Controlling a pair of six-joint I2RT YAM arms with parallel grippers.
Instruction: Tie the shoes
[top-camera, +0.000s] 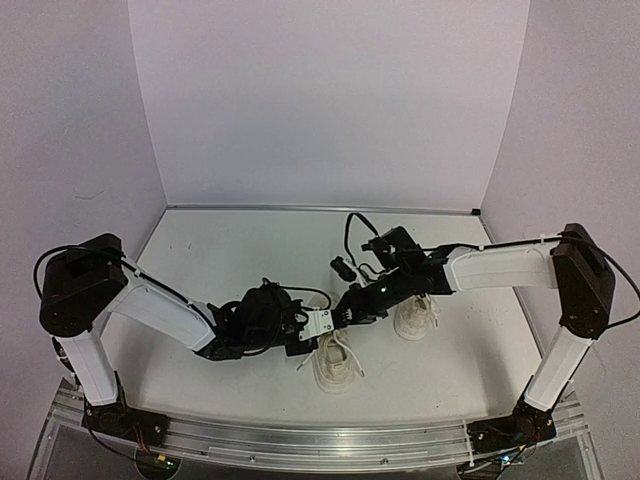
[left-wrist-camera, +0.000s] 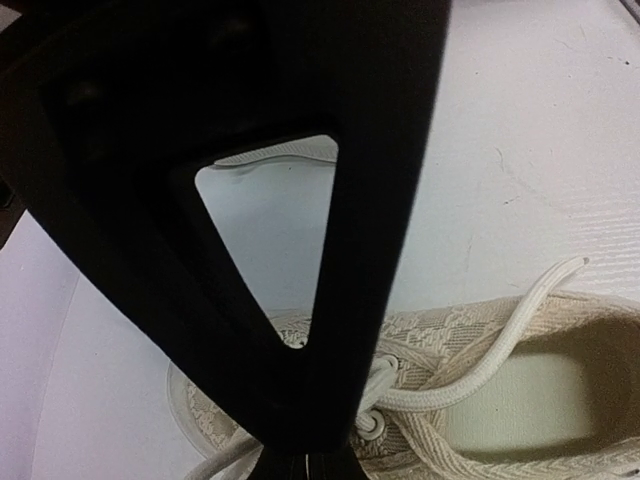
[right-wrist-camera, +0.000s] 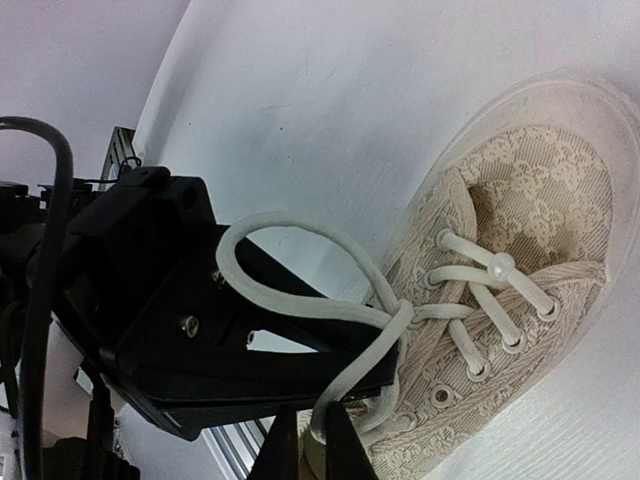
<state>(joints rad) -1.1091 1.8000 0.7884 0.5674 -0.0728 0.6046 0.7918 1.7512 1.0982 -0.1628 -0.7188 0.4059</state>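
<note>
Two cream sneakers lie on the white table. The near shoe (top-camera: 337, 365) lies just in front of both grippers; the other shoe (top-camera: 415, 318) lies under my right arm. My left gripper (top-camera: 320, 326) is shut, its fingertips down at the near shoe's eyelets (left-wrist-camera: 303, 462), apparently pinching a lace that runs off to the lower left (left-wrist-camera: 215, 462). My right gripper (right-wrist-camera: 318, 447) is open at a strand of white lace (right-wrist-camera: 355, 385) coming from the first crossing. A loose loop (right-wrist-camera: 262, 226) lies over the left gripper's black body (right-wrist-camera: 150, 330). The shoe's toe (right-wrist-camera: 545, 190) points away.
A small black part on a cable (top-camera: 343, 267) sits behind the grippers. An aluminium rail (top-camera: 300, 440) runs along the near table edge. White walls close the table at the back and sides. A free lace end (left-wrist-camera: 560, 275) lies across the shoe's opening.
</note>
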